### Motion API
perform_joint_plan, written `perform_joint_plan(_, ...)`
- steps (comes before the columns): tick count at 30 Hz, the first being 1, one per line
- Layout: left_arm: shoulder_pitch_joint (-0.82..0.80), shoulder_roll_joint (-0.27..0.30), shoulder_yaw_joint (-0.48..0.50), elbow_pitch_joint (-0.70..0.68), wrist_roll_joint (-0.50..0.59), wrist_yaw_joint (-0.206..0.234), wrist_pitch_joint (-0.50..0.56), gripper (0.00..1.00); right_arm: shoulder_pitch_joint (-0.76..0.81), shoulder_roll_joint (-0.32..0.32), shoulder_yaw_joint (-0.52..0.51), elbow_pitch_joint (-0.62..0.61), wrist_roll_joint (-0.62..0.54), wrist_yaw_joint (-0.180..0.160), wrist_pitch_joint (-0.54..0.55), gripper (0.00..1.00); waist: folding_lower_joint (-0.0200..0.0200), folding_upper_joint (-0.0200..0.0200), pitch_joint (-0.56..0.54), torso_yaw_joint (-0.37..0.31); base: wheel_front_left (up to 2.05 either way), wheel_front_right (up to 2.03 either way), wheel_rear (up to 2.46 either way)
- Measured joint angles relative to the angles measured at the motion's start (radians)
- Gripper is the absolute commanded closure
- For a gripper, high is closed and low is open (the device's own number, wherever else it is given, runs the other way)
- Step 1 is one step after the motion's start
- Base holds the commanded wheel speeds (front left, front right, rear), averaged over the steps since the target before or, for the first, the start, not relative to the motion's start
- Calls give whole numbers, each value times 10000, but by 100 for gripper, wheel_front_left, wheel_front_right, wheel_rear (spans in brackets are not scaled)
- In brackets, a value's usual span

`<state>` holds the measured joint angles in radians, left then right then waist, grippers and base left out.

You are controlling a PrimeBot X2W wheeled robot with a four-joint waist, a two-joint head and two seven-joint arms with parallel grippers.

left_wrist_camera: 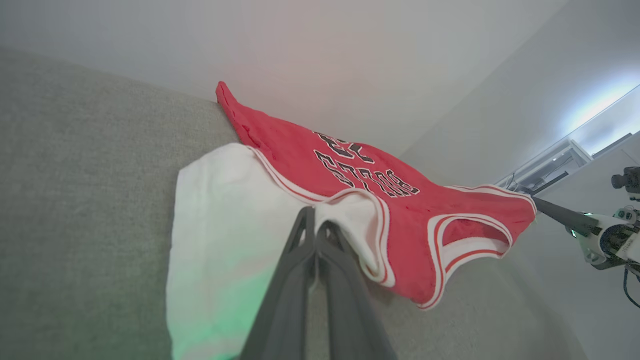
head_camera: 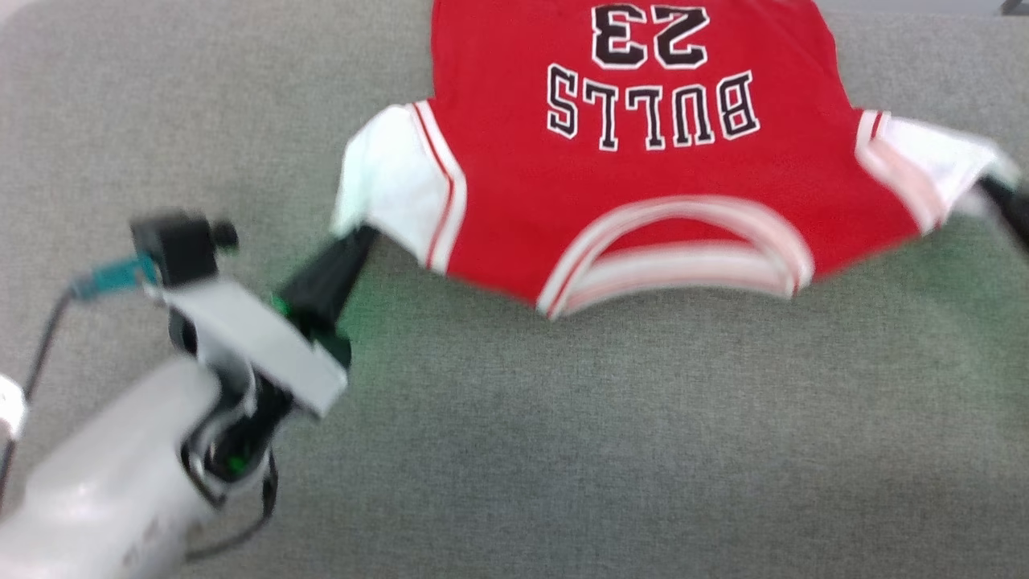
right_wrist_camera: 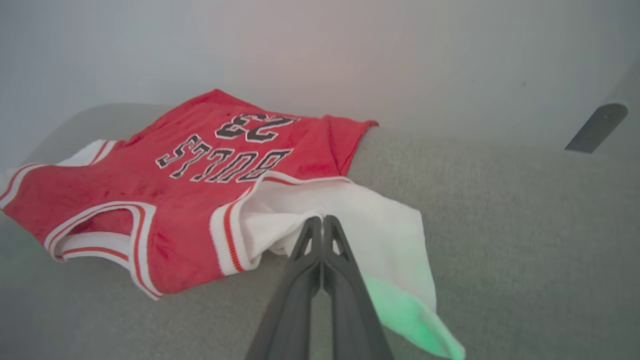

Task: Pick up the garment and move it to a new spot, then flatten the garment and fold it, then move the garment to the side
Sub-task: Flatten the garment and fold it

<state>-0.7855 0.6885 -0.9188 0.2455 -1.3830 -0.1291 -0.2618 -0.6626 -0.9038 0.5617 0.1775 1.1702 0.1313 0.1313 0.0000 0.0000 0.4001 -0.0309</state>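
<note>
Looking from the head, the garment (head_camera: 643, 161) lies spread near the far edge of the grey fabric surface (head_camera: 563, 442); the left pincer (head_camera: 358, 237) grips one white sleeve, the right pincer (head_camera: 997, 193) the other. Left wrist: fingers (left_wrist_camera: 295, 280) clenched on white cloth. Right wrist: likewise, pale wall (right_wrist_camera: 400, 50) behind.

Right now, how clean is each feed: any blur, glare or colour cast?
Head view: motion blur smears the left gripper and the collar of the garment; lettering readable. Left wrist view: sharp, green glow tints the white sleeve, bright glare at right. Right wrist view: sharp around the right gripper, same green tint.
</note>
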Motion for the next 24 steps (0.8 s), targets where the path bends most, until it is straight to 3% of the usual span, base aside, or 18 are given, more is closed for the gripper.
perform_joint_plan(14,3740,658,535,-2278,656,0,-23,100,5001,-792,-1356,-2414,458,-2,1586,100,0,0,-540,125,0,0,0)
perform_joint_plan(24,5692,1847,489,-3881,650,167,-23,100,8012,-1254,-2830,-4023,506,-2,2882,100,0,0,-656,131,0,0,0)
